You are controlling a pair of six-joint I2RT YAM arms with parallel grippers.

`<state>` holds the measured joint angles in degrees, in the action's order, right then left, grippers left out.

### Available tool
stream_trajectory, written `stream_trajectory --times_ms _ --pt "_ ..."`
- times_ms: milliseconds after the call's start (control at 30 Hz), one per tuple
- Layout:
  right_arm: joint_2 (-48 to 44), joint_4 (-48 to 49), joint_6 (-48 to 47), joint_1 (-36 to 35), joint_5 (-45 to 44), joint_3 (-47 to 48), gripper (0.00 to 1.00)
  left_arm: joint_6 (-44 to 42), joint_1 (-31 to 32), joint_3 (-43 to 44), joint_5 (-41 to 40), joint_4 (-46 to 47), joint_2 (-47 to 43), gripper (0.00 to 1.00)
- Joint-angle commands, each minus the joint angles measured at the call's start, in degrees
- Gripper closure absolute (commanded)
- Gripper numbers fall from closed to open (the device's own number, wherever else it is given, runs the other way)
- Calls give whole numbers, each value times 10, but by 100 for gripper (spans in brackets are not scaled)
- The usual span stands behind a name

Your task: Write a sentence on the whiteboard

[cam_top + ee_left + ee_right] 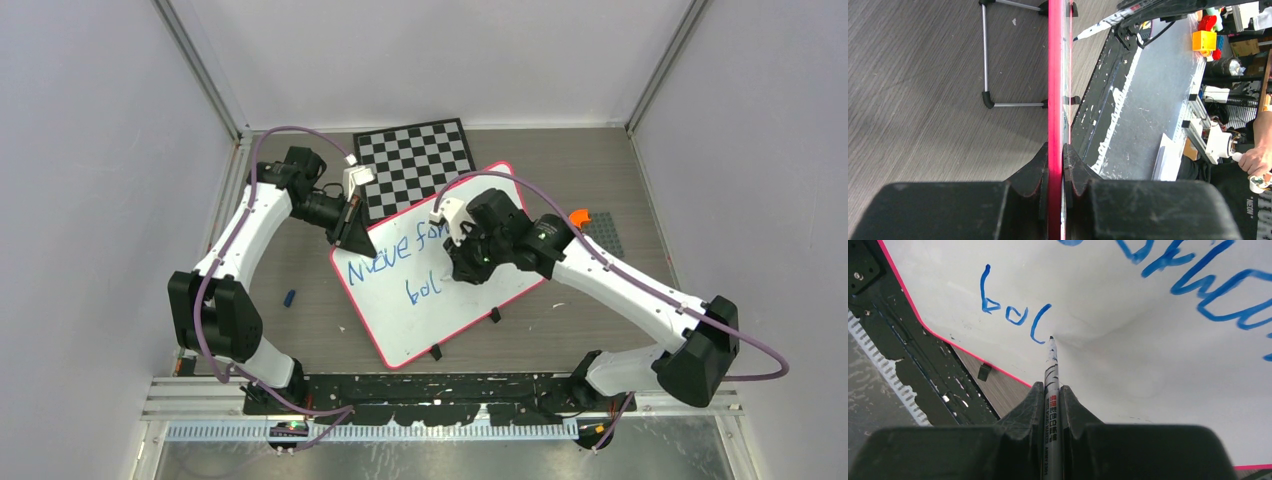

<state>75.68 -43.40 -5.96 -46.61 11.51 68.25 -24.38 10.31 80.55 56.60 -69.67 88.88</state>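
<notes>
right wrist view, nearest first: i see the right hand [1052,392] closed narrow on a marker [1051,371]. both fingers pinch the barrel and the nib points away from the lens. the nib sits at the surface of the whiteboard [1128,370], just beside the lower end of the last blue stroke. the sentence [1013,315] is partial. its second line reads "bol", and beyond it parts of the first line run off the upper right of the frame.

left wrist view: the left hand [1055,150] is clamped narrow on the whiteboard's red-pink rim, one finger on each face, with the board seen edge-on. past the hand, a wire stand [985,55] meets one face of the board, above the wood-grain table [913,100].

top external view: the whiteboard lies skewed at the table's centre, between the two arms, black clip feet on its near edge. the left hand grips its far-left edge. the right hand is over the first line, which shows "move for". a small blue cap [289,298] lies on the table left of the board, apart from it. farthest, a checkered board [415,150] lies just behind the whiteboard.
</notes>
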Motion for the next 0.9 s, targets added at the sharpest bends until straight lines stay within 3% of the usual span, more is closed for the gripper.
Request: stream_trajectory --times_ms 0,867 --pt "-22 4 -9 6 -18 34 100 -37 -3 0 -39 27 -11 100" --pt "16 30 -3 1 -23 33 100 -40 -3 -7 -40 29 -17 100"
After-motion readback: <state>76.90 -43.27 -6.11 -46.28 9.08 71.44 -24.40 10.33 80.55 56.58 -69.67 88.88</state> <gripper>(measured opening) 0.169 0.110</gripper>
